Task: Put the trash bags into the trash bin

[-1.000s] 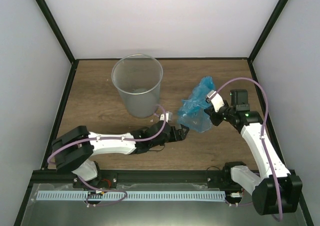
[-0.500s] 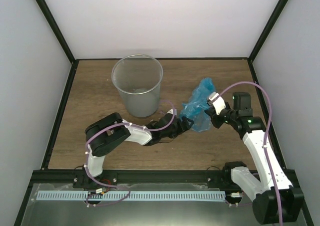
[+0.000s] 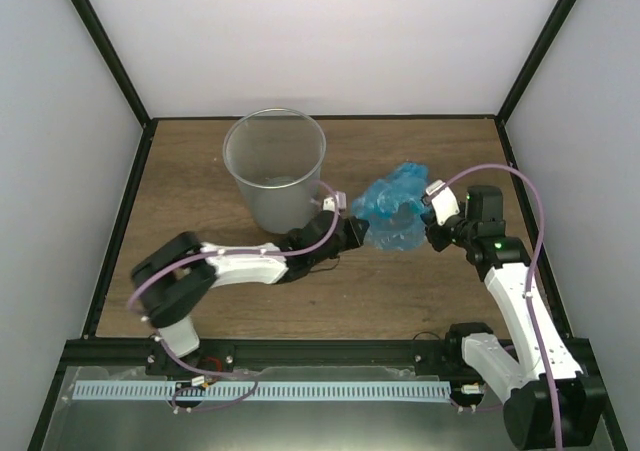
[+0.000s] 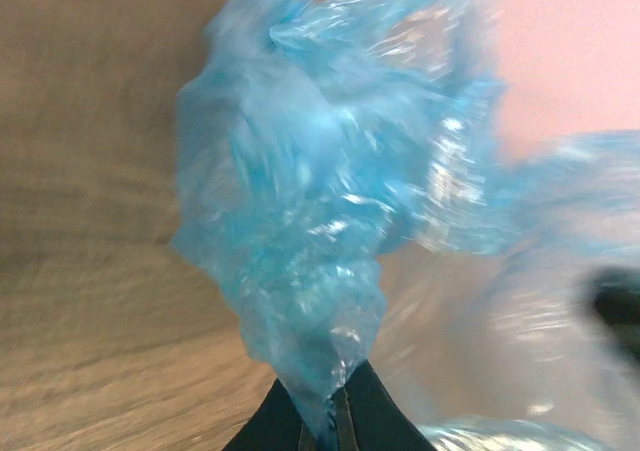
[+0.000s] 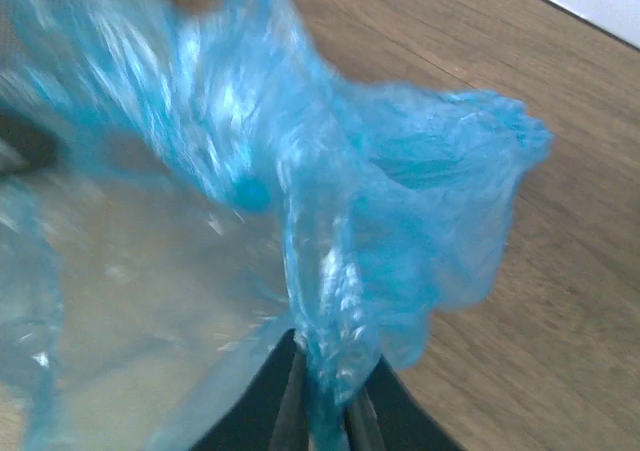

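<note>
Top view, left to right.

- The bin [image 3: 275, 171] stands upright on the counter [image 3: 190, 221], at about 11 o'clock from the counter's middle. No blue shows inside it.
- The left arm [image 3: 240, 266] reaches low across the counter toward 2 o'clock. The left jaws are pinched tight on the bag's left edge, near the bin's foot at its 4 o'clock.
- The bag [image 3: 393, 214] sits bunched between the two arms, at 4 o'clock from the bin and apart from it. I cannot tell whether it rests on the counter or hangs just off it.
- The right jaws, closed narrow, grip the bag's right edge. The right arm [image 3: 515, 286] comes in from 5 o'clock.

Both wrist views agree: a twist of the bag [image 4: 300, 201] runs down into the shut left jaws, and the bag [image 5: 330, 221] likewise runs into the right ones.

My reading of the step: the two-sided grip is made and the lift is not yet done. To do it well:
- Raise both arms together so the film is not stretched between them.
- Get the lowest fold above the rim before heading toward 10 o'clock.
- Bring the left arm up rather than sideways, since it is close to the bin wall and the bin looks easy to knock.

The bag is thin, see-through light-blue film, glossy and heavily creased. It is deeper blue where bunched, and wood grain shows through the single layers. It is probably limp and slippery in so small a pinch. I cannot tell whether it is one bag or several.
</note>
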